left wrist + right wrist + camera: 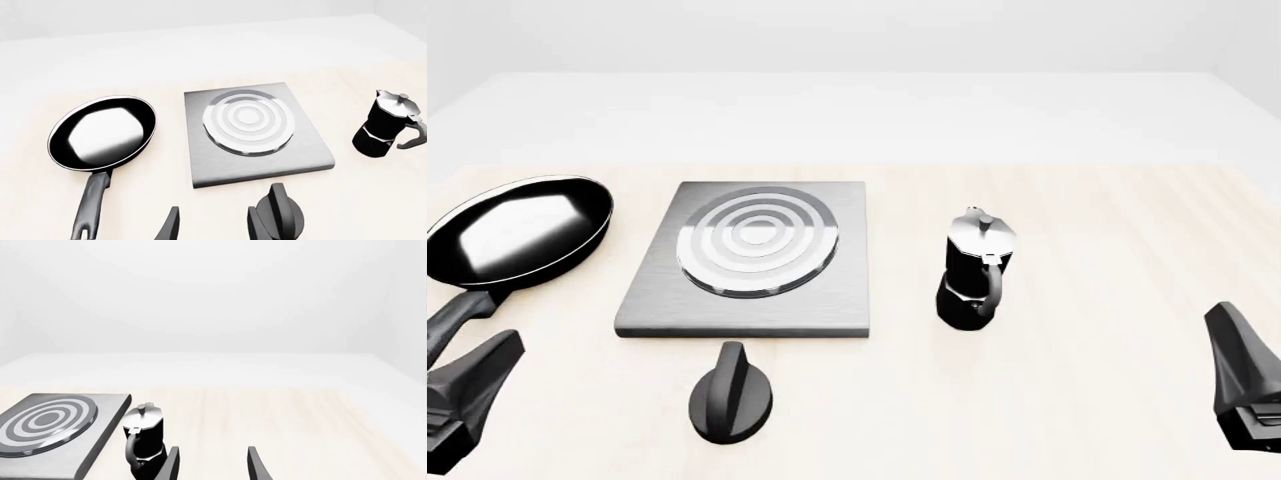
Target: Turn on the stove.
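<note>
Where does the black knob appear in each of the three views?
Front view: knob on the table just before the stove, low centre-left.
Left wrist view: knob at the picture's bottom edge, beside the stove's near edge.
Right wrist view: not in it.
Shared landmark: the stove.

Light was bright, even and diffuse, washing the far tabletop (1068, 120) almost to white. Shadows under things were faint. A broad pale glare filled the frying pan (518, 230), and the stove (747, 300) burner rings shone beside it. All three renders were sharp, without blur or visible edge distortion.
</note>
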Robot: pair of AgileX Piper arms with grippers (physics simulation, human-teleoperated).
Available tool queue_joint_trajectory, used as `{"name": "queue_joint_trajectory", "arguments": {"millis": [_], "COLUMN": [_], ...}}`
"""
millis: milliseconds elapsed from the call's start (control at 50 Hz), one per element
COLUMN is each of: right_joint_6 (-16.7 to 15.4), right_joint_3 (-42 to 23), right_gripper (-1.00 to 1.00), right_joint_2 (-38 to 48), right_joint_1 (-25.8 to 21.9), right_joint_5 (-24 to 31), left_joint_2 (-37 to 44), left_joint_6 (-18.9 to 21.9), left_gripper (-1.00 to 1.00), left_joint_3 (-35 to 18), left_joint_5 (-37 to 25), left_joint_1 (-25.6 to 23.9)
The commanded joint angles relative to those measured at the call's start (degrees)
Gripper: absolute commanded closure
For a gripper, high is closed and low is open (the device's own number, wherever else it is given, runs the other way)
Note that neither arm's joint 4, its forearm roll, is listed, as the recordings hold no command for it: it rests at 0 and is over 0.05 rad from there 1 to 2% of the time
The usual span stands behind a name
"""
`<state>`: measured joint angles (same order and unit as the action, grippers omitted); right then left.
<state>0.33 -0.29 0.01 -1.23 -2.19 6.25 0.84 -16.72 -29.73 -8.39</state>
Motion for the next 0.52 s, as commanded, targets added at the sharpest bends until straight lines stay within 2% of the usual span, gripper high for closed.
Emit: {"name": "queue_joint_trajectory", "arguments": {"millis": [20, 520], "right_joint_6": [-0.53, -1.08], "right_joint_3": [-0.07, -0.41], "right_gripper": [-1.00, -1.00], "right_joint_2": [0.00, -0.01], "right_joint_1": [0.12, 0.05], "right_joint_5": [-0.40, -0.87], "left_joint_2": [-6.25, -6.25], "left_joint_6": [2.38, 5.10], "left_gripper": [-1.00, -1.00], "left_joint_3": [-4.69, -8.83], "left_joint_5": [-4.83, -8.37], "left_joint_1": [0.70, 7.10]}}
